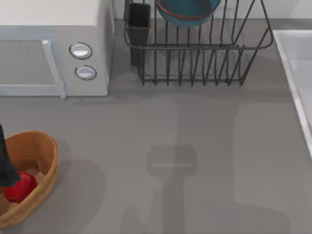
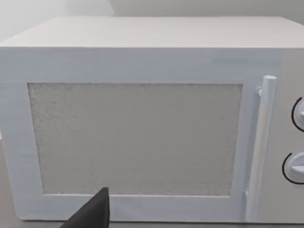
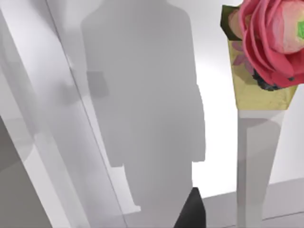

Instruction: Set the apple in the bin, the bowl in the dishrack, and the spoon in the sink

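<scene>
One apple [image 1: 20, 186] lies inside the one bin [image 1: 46, 168], at the desk's [image 1: 195, 161] near left corner in your top view; the fruit rests against the tub's inner wall. One bowl [image 1: 187, 12] already sits in the one dishrack [image 1: 195, 58], at the back of the desk, propped among the upright bars, beside the rack's single black utensil cup [image 1: 139, 24] at its left corner. One sink [image 1: 297, 73] edge runs along the right side of the desk, a pale raised rim.

You have one microwave [image 1: 53, 48] at the back left, with two round knobs [image 1: 81, 50] and one bar handle [image 1: 53, 68]. Your left wrist view faces that microwave door squarely, with one dark fingertip of the left end effector [image 2: 95, 211] poking into the picture; whether it is open or closed you cannot tell. A dark part of the left arm [image 1: 6, 161] overlaps the bin at the left edge.

Your right wrist view looks at pale surfaces, one pink flower [image 3: 273, 35] in a yellow wrap on a white stand, and one dark fingertip of the right end effector [image 3: 192, 211]; its state cannot be told either.
</scene>
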